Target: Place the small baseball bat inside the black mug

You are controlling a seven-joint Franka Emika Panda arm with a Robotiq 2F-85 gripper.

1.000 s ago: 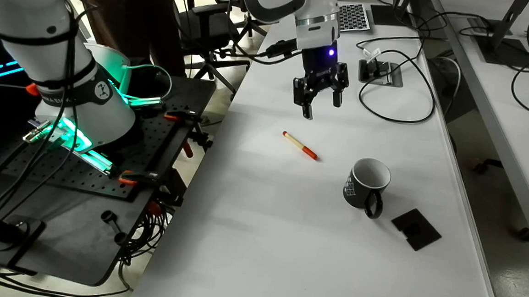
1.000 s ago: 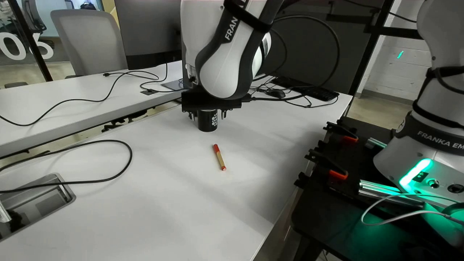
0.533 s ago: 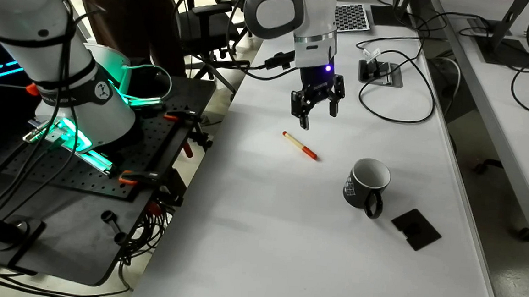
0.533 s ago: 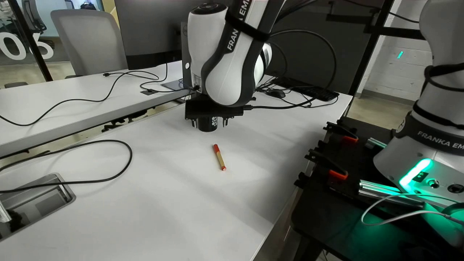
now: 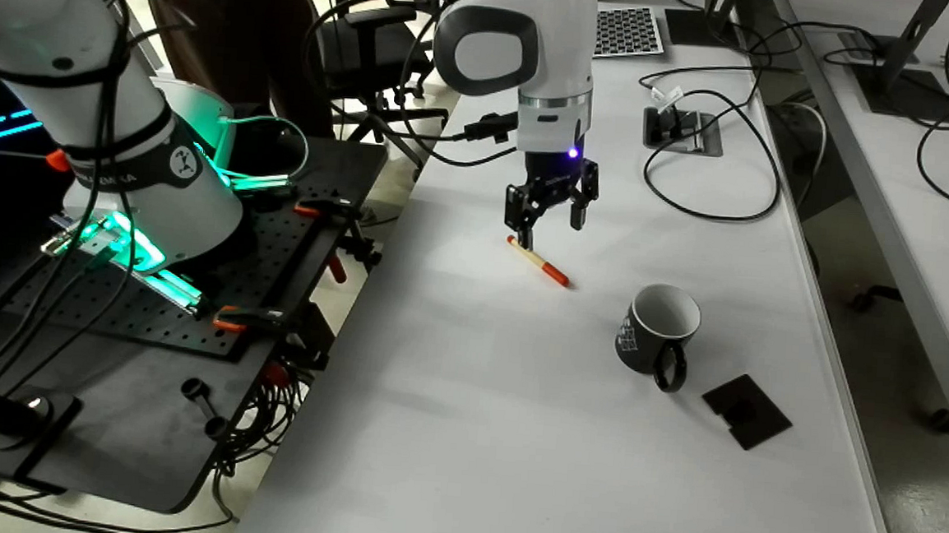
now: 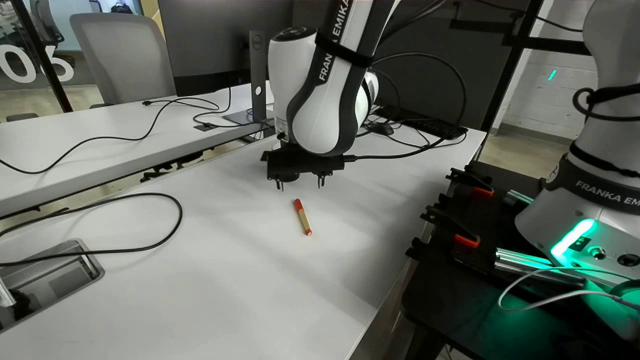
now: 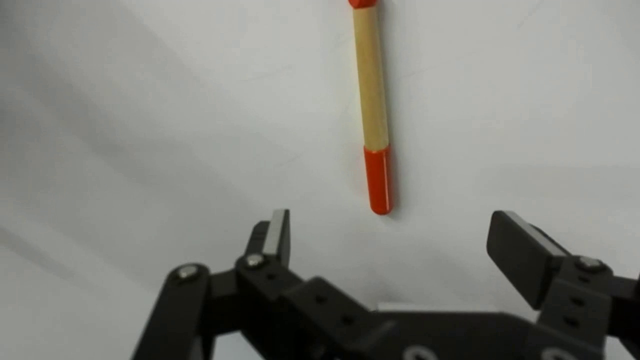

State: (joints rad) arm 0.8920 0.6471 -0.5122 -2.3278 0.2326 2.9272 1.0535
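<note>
Fingers [image 7: 515,255] spread wide, a broad gap between them, and the gripper [image 5: 551,235] has hold of nothing! It hangs pointing down over the white table [image 5: 473,431], and here is the bat [image 7: 372,100], lying flat on that surface, tan along the middle, red at both ends. In the wrist view, its longer red end aims right into the gap, close to the middle, clear of both fingers, while the small red knob runs off the top edge. In an exterior view a fingertip [image 5: 526,238] overlaps the bat's tan stretch by line of sight; how high it sits above is hard to tell from there.

Now the mug [image 5: 647,343]: upright, black outside, pale within, light print on its side, handle turned away from the bat. The bat lies outside it, nearby, longer red end pointing roughly that way. In an exterior view only a dark sliver of the mug [image 6: 288,177] peeps out beneath the gripper.

On the handle side, apart from the mug, lies a flat black pad [image 5: 750,415]. Farther along the table a dark cable [image 5: 720,219] loops beside a socket box [image 5: 706,138], with a keyboard [image 5: 627,33] beyond. And the arm [image 5: 565,58] leans in from a base [image 5: 189,220] lit green!
</note>
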